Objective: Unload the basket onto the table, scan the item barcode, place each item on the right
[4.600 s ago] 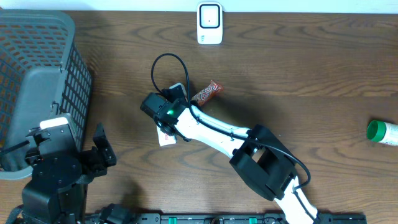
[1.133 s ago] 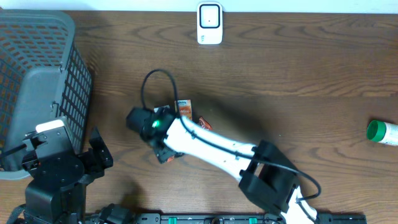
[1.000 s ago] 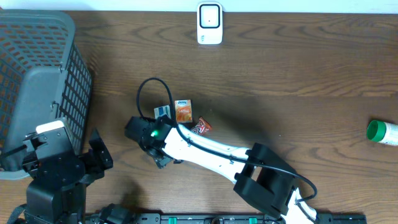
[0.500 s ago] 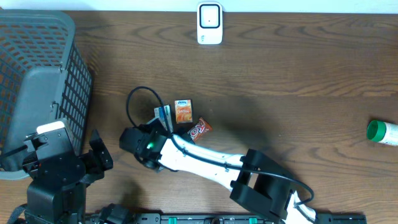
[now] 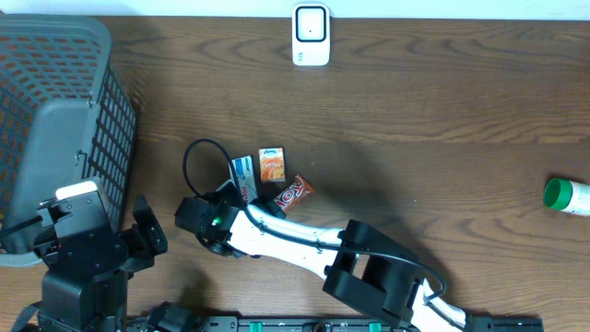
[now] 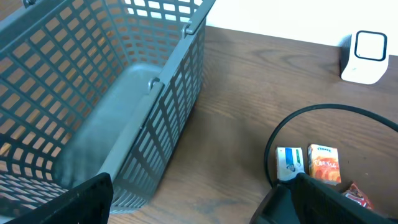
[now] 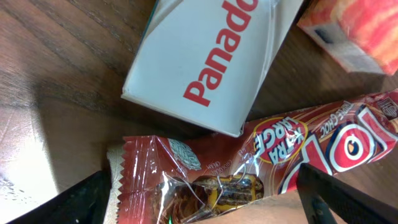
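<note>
From above, the white scanner [image 5: 311,35] stands at the 12 o'clock edge of the table [image 5: 442,101]. A grey basket [image 5: 55,111] fills the 9 o'clock side, and a bottle [image 5: 564,195] with a green cap lies at the 3 o'clock edge. Near the middle lie three items. They are a white box [image 5: 242,172], an orange box [image 5: 271,165] just at its 3 o'clock, and a red wrapper [image 5: 293,193] at 5 o'clock of the orange box. All three are well apart from the scanner. The right arm [image 5: 295,240] reaches in from 5 o'clock and ends at 7 o'clock of the items. The left arm [image 5: 78,254] stays at 8 o'clock, beside the basket.

In the left wrist view, the left gripper [image 6: 203,182] has its fingers [image 6: 87,199] spread wide over bare table, with nothing between them. The basket is at 10 o'clock and the items at 4 o'clock.

In the right wrist view, the right gripper [image 7: 202,177] also has its fingers [image 7: 81,200] wide apart. The end of the wrapper lies between them. I cannot tell if they touch it. The white box is at 12 o'clock and the orange box at 2 o'clock.
</note>
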You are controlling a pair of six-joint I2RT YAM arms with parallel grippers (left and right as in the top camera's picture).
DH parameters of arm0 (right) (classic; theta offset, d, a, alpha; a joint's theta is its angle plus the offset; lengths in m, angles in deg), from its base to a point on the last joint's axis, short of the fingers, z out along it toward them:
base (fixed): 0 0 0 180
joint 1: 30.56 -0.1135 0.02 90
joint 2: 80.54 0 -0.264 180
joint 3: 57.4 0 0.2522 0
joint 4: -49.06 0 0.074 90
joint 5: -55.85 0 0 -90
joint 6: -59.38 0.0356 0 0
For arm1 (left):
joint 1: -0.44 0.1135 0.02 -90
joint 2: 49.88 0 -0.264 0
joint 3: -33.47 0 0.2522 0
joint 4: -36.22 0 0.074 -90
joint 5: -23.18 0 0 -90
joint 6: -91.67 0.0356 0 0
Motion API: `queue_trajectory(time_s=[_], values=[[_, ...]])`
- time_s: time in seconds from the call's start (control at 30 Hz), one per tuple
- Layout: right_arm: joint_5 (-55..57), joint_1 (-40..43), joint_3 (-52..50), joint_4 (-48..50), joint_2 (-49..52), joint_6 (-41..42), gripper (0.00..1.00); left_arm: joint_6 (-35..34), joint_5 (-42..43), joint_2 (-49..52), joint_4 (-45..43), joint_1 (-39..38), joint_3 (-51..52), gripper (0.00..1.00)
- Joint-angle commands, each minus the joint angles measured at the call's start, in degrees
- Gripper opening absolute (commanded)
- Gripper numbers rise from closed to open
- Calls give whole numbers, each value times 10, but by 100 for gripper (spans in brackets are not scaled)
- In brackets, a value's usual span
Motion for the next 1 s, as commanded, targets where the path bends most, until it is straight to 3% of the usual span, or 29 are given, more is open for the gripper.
queue_trajectory(time_s=[0.0,0.27,0.37,0.4,0.7,0.97], values=[[32,-3,-6,-5,45,-23,83,-9,-8,0,2,2,0,91],[27,-4,-5,-30,50,-24,37,-9,-8,0,2,2,0,91],[24,-4,-5,-40,50,-20,5,-9,-8,0,3,2,0,91],[23,-4,-5,-43,50,-20,1,-9,-7,0,4,2,0,91],[-16,-4,102,-148,49,-21,1,-9,-8,0,5,2,0,92],[-265,43,259,-272,47,-112,1,-9,-8,0,18,2,0,91]])
